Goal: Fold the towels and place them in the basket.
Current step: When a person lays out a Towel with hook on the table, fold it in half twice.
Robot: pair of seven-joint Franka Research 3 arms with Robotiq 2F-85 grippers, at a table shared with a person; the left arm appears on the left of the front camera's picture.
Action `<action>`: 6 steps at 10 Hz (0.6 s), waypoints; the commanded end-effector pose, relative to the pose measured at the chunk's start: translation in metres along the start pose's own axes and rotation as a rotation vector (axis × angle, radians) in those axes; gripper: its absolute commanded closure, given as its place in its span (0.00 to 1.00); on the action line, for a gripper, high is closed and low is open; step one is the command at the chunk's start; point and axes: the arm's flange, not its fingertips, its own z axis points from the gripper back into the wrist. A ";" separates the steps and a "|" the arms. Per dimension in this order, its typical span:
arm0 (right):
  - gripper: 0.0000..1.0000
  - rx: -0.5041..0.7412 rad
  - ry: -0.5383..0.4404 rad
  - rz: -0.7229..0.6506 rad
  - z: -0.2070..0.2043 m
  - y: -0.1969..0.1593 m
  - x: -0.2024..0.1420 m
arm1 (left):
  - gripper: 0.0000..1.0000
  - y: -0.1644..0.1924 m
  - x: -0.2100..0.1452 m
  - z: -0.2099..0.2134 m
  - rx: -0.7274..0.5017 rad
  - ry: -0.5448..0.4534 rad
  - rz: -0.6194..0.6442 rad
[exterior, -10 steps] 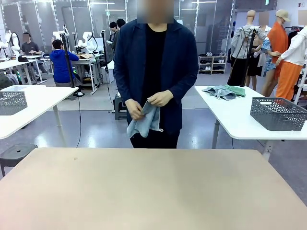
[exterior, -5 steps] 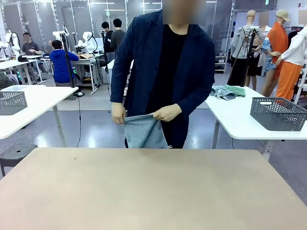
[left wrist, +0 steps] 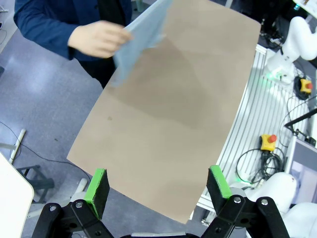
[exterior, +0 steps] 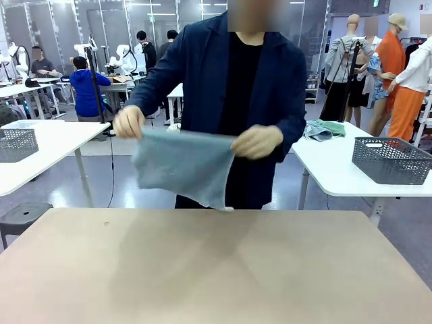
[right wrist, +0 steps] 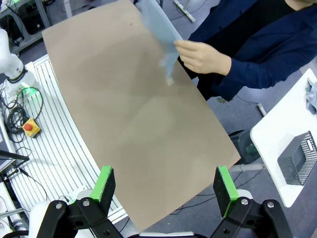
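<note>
Place: a robotics lab in an open work hall.
Furniture: white benches [exterior: 47, 145] stood in rows on a polished grey floor [exterior: 128, 185].
People: several [exterior: 84, 91] worked at the far benches.
Gear: a yellow emergency-stop box [left wrist: 268, 142] and loose cables [left wrist: 247, 166] lay beside the tan bench [exterior: 216, 270].

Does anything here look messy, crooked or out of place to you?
Nothing looks damaged or spilled. The one oddity is that the grey basket meant for the towels stands on a white side table to the right, away from the tan table. The person holds a towel spread in the air.
</note>
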 end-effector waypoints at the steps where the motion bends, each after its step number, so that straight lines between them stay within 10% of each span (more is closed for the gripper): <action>1: 0.00 0.009 -0.001 0.014 -0.001 0.000 0.001 | 0.00 0.000 -0.001 0.001 0.002 -0.001 0.000; 6: 0.00 0.009 -0.001 0.014 -0.001 0.000 0.001 | 0.00 0.000 -0.001 0.001 0.002 -0.001 0.000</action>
